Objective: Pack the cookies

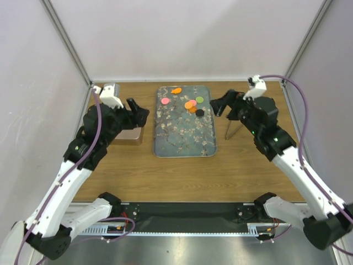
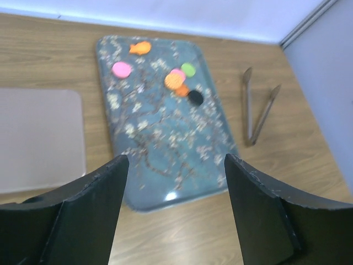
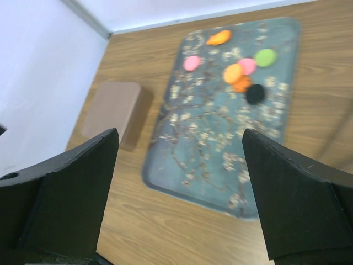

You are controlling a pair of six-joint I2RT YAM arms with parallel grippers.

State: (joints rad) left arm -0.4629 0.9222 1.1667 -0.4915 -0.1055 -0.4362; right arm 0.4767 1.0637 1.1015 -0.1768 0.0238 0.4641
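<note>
Several small cookies lie on the far part of the blue floral tray (image 1: 185,135): an orange fish (image 1: 176,90), a pink disc (image 1: 165,101), a green disc (image 1: 199,99), an orange disc (image 1: 189,104) and a black disc (image 1: 200,112). They also show in the left wrist view, the fish (image 2: 140,48) and black disc (image 2: 195,97), and in the right wrist view, the fish (image 3: 219,37) and green disc (image 3: 265,57). My left gripper (image 1: 139,109) (image 2: 175,160) hangs open and empty left of the tray. My right gripper (image 1: 217,106) (image 3: 179,132) hangs open and empty right of the cookies.
A brown flat box (image 1: 128,134) (image 2: 38,138) (image 3: 110,110) sits left of the tray, under my left gripper. Metal tongs (image 1: 230,130) (image 2: 256,107) lie on the wooden table (image 1: 182,171) right of the tray. White walls enclose the table on three sides.
</note>
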